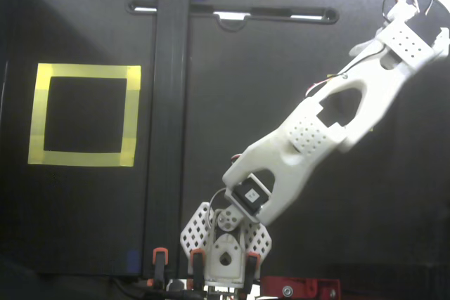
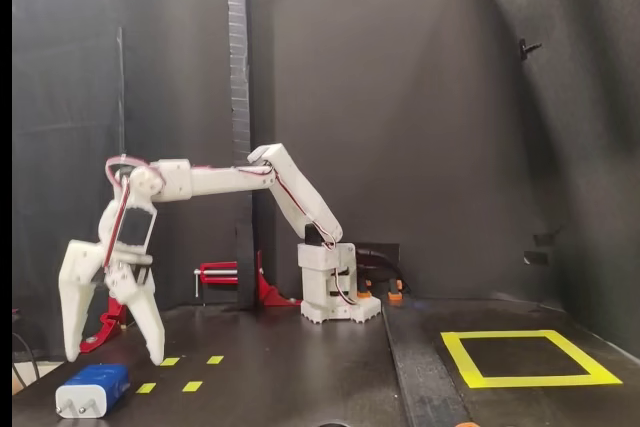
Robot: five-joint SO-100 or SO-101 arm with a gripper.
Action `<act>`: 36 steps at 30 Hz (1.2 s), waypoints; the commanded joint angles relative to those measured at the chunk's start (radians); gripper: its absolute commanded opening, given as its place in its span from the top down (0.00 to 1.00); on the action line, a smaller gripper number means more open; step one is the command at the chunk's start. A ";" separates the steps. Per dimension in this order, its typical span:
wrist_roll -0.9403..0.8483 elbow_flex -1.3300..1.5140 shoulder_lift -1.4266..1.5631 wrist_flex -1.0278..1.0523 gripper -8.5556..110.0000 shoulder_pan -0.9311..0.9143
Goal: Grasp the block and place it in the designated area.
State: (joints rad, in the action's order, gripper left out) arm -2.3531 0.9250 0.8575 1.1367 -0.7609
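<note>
In the side fixed view the dark blue block (image 2: 92, 389) lies on the black table at the bottom left, its pale prongs at the left end. My gripper (image 2: 113, 355) hangs pointing down just above it, jaws wide open and empty, one fingertip on each side above the block and not touching it. The designated area (image 2: 540, 380), a large yellow tape square with a black centre, lies far off at the right. In the top fixed view that square (image 1: 39, 114) is at the left, and my arm's wrist (image 1: 408, 36) reaches to the top right, hiding the fingers and the block.
Four small yellow tape squares (image 2: 192, 385) lie just right of the block. A black upright post (image 1: 172, 103) stands to the left of the arm base (image 1: 225, 244). A red clamp (image 2: 225, 275) sits behind, near the base (image 2: 335, 292).
</note>
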 commanded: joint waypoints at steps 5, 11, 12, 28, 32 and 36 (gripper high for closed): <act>0.003 -0.041 -0.028 -0.046 0.57 -0.006; 0.005 -0.041 -0.046 -0.043 0.57 -0.006; 0.005 -0.041 -0.049 -0.043 0.57 -0.006; 0.028 -0.041 -0.072 -0.074 0.57 0.015; 0.043 -0.041 -0.086 -0.100 0.57 0.020; 0.046 -0.041 -0.087 -0.104 0.57 0.020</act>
State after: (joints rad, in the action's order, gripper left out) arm -2.3148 0.9235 0.7655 1.0385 -0.7409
